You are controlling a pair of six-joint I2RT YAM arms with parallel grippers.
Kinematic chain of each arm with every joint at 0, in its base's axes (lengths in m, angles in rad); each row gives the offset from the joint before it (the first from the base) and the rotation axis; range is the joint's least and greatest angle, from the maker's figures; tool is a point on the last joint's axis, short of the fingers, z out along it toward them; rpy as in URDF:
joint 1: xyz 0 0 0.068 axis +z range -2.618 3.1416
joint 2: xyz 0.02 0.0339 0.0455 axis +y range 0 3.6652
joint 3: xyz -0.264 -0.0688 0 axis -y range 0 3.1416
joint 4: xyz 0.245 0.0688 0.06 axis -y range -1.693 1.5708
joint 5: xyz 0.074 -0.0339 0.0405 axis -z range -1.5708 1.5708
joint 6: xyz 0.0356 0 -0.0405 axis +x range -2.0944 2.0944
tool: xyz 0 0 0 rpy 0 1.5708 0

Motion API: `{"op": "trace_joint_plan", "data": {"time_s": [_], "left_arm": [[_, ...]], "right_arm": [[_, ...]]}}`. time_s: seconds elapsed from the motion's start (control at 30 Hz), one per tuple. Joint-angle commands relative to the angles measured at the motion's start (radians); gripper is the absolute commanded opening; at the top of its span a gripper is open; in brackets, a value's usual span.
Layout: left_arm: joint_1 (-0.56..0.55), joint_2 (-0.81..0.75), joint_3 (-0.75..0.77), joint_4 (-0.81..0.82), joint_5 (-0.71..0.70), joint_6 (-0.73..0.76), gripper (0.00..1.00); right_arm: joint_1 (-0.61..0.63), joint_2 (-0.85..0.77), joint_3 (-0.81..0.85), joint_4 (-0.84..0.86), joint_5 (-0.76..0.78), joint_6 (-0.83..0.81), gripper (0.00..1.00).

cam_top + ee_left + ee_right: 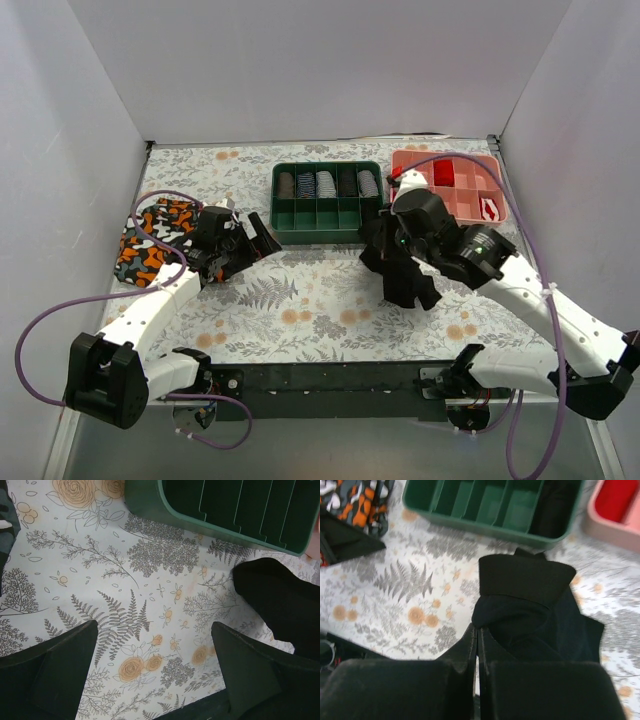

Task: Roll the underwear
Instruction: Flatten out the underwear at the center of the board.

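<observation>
Two hands, right hand [477,632] clamped on the underwear [530,595], left hand [154,627] spread wide, empty

Soft matt black cloth underwear [530,610], smooth green plastic tray [150,502], matt floral-printed table cover [100,580]

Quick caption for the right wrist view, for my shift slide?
Right gripper pinching the crumpled black underwear above the floral table, near the green tray.

One black underwear [520,580], one camouflage underwear [150,245], one green tray [326,238], one pink tray [450,156].
</observation>
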Motion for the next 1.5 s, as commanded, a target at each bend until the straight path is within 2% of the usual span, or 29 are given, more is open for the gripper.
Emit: {"op": "trace_joint_plan", "data": {"time_s": [0.0, 0.2, 0.33, 0.43, 0.5, 0.63, 0.9, 1.07, 1.37, 1.47], "left_arm": [[-0.003, -0.007, 0.051, 0.003, -0.003, 0.002, 0.98], [-0.003, -0.032, 0.065, -0.049, -0.086, -0.019, 0.98], [-0.003, -0.042, 0.064, -0.080, -0.132, -0.035, 0.98], [-0.003, -0.053, 0.059, -0.093, -0.147, -0.050, 0.98], [-0.003, -0.058, 0.062, -0.106, -0.199, -0.061, 0.98], [-0.003, -0.069, 0.064, -0.106, -0.213, -0.068, 0.98], [-0.002, -0.075, 0.076, -0.166, -0.256, -0.078, 0.98], [-0.002, -0.102, 0.068, -0.172, -0.267, -0.090, 0.98], [-0.002, -0.115, 0.076, -0.159, -0.311, -0.087, 0.98], [-0.002, -0.137, 0.071, -0.146, -0.339, -0.085, 0.98]], "right_arm": [[0.041, 0.071, -0.122, 0.133, -0.209, 0.050, 0.01], [0.165, 0.252, -0.183, 0.300, -0.305, 0.105, 0.01], [0.202, 0.367, -0.128, 0.300, -0.306, 0.099, 0.01], [0.222, 0.393, -0.072, 0.293, -0.299, 0.076, 0.01], [0.242, 0.396, -0.018, 0.290, -0.297, 0.060, 0.01], [0.268, 0.404, 0.044, 0.287, -0.300, 0.031, 0.01], [0.277, 0.476, -0.002, 0.354, -0.400, 0.074, 0.01], [0.291, 0.480, 0.047, 0.366, -0.398, 0.073, 0.01], [0.315, 0.439, 0.263, 0.371, -0.487, 0.039, 0.01], [0.308, 0.386, 0.289, 0.339, -0.429, 0.037, 0.01]]}}
